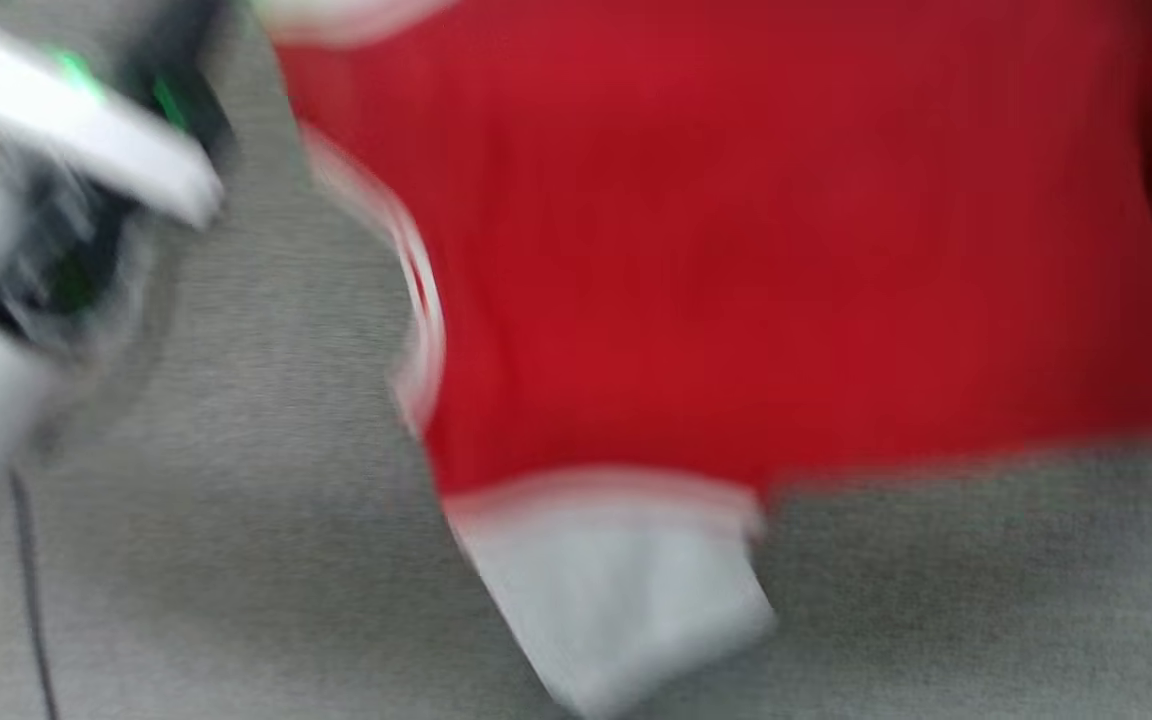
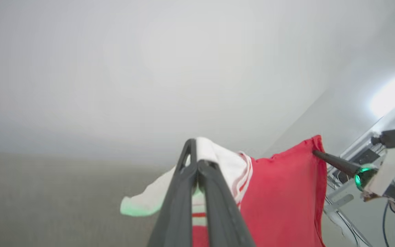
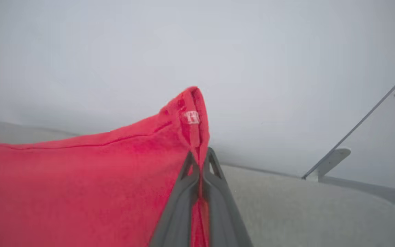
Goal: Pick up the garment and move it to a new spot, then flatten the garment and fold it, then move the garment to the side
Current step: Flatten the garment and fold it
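Note:
The garment [image 1: 736,250] is a red jersey shirt, held up and spread over a grey cloth surface [image 1: 236,500], with one white sleeve [image 1: 616,590] hanging low. The head view is badly blurred; my left arm [image 1: 76,130] is a pale smear at the upper left. In the left wrist view my left gripper [image 2: 195,154] is shut on the garment [image 2: 279,199] at its white, stripe-trimmed sleeve. Further right there, my right gripper [image 2: 317,153] pinches a red corner. In the right wrist view my right gripper [image 3: 201,157] is shut on the garment [image 3: 81,185] at a hemmed corner.
A thin dark cable [image 1: 31,590] runs down the grey surface at the lower left. Beside the surface stands a pale metal frame with a bracket [image 3: 331,161]. Robot hardware with a green light [image 2: 362,175] shows behind the right gripper.

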{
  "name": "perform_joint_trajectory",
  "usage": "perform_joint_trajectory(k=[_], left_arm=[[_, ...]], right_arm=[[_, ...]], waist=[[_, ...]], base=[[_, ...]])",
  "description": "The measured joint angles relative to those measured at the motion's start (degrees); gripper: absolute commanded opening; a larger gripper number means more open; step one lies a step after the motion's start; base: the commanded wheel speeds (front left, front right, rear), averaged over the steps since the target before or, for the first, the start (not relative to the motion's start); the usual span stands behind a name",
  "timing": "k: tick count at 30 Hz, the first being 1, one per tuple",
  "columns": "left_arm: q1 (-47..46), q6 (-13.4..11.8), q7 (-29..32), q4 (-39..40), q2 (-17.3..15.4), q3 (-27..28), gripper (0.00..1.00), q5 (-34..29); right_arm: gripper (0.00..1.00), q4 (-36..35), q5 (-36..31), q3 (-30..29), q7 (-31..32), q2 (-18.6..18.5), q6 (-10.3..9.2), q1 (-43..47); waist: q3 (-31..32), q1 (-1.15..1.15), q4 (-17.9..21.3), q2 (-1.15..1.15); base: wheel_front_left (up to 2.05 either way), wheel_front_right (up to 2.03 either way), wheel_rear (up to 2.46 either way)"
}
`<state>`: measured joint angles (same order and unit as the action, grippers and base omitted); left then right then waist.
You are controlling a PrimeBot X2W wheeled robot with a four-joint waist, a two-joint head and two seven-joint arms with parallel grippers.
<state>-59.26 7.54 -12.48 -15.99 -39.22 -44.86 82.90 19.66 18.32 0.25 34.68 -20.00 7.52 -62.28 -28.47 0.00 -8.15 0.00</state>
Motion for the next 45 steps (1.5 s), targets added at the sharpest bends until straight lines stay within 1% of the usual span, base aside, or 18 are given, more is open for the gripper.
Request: perform_joint_trajectory(k=[6,10,13,15,17,19,23,24,25,26,29,32,35,37,39,43,45], left_arm=[[-19.06,0.01,0.88,-9.69,0.35,5.66,0.00,1.92],[-28.52,0.01,0.12,-12.99,0.93,8.14,0.00,1.94],[-31.28,0.02,-0.16,-12.54,1.52,9.27,0.00,3.23],[-31.01,0.02,-0.21,-11.22,1.68,9.14,0.00,3.97],[-28.86,0.02,-0.23,-8.51,1.45,8.55,0.00,4.91],[-23.77,0.02,-0.55,-5.38,1.18,7.93,0.00,6.30],[-10.30,0.00,-1.23,2.53,0.79,6.66,0.00,8.60],[-10.30,0.00,-1.23,2.53,0.79,6.66,0.00,8.60],[-2.77,0.00,-1.80,6.56,0.29,6.30,0.00,9.13],[-2.77,0.00,-1.80,6.56,0.29,6.30,0.00,9.13],[9.27,0.00,-2.20,11.47,-0.07,5.10,0.00,8.53],[19.68,0.00,-2.43,14.78,-0.05,4.41,0.00,7.30],[28.34,0.00,-2.48,19.28,-0.55,4.17,0.00,7.32],[33.54,0.00,-2.49,22.59,-1.30,4.54,0.00,7.28],[38.06,0.00,-2.49,25.41,-3.11,4.85,0.00,6.26],[46.84,0.00,-2.50,30.52,-5.50,7.86,0.00,5.23],[51.16,0.00,-2.50,32.96,-6.76,8.96,0.00,4.74]], right_arm=[[0.00,9.51,-7.53,-7.16,-10.10,6.22,0.03,-17.89],[0.00,14.47,-11.50,-11.46,-16.01,8.37,0.08,-25.47],[0.00,17.17,-13.48,-13.69,-19.81,8.75,0.14,-28.39],[0.00,19.00,-13.70,-14.17,-21.34,8.81,0.13,-28.33],[0.00,20.47,-13.30,-13.44,-22.16,8.40,0.13,-26.84],[0.00,21.40,-12.29,-11.67,-22.61,8.02,0.12,-23.26],[0.00,20.76,-7.35,-7.51,-23.01,7.14,0.10,-12.90],[0.00,20.76,-7.35,-7.51,-23.01,7.14,0.10,-12.90],[0.00,18.79,-4.27,-5.09,-22.45,6.36,0.04,-6.49],[0.00,18.79,-4.27,-5.09,-22.45,6.36,0.04,-6.49],[0.00,14.10,0.58,-1.68,-20.25,4.72,0.03,4.77],[0.00,7.23,4.81,-0.04,-17.68,2.55,0.03,16.08],[0.00,-1.01,7.93,-0.36,-14.22,0.80,0.03,26.68],[0.00,-6.90,9.94,-2.07,-11.60,0.22,0.03,33.43],[0.00,-12.71,11.04,-4.23,-8.77,-0.09,0.02,39.53],[0.00,-22.81,11.56,-8.32,-3.22,0.37,0.02,50.26],[0.00,-27.08,11.71,-10.31,-0.90,1.57,0.02,55.12]], waist=[[-3.90,0.00,3.20,0.00],[-5.82,0.00,5.17,0.00],[-6.24,0.00,6.01,0.00],[-5.78,0.00,6.02,0.00],[-5.20,0.00,5.83,0.00],[-4.53,0.00,5.71,0.00],[-2.84,0.00,5.40,0.00],[-2.84,0.00,5.40,0.00],[-1.90,0.00,5.30,0.00],[-1.90,0.00,5.30,0.00],[-0.44,0.00,5.07,0.00],[1.16,0.00,4.84,0.00],[2.79,0.00,4.74,0.00],[3.78,0.00,4.69,0.00],[4.65,0.00,4.60,0.00],[5.98,0.00,4.53,0.00],[6.57,0.00,4.54,0.00]], base=[[0.00,0.00,0.00],[0.00,0.00,0.00],[0.00,0.00,0.00],[0.00,0.00,0.00],[0.00,0.00,0.00],[0.00,0.00,0.00],[0.00,0.00,0.00],[0.00,0.00,0.00],[0.00,0.00,0.00],[0.00,0.00,0.00],[0.00,0.00,0.00],[0.00,0.00,0.00],[0.00,0.00,0.00],[0.00,0.00,0.00],[0.00,0.00,0.00],[0.00,0.00,0.00],[0.00,0.00,0.00]])
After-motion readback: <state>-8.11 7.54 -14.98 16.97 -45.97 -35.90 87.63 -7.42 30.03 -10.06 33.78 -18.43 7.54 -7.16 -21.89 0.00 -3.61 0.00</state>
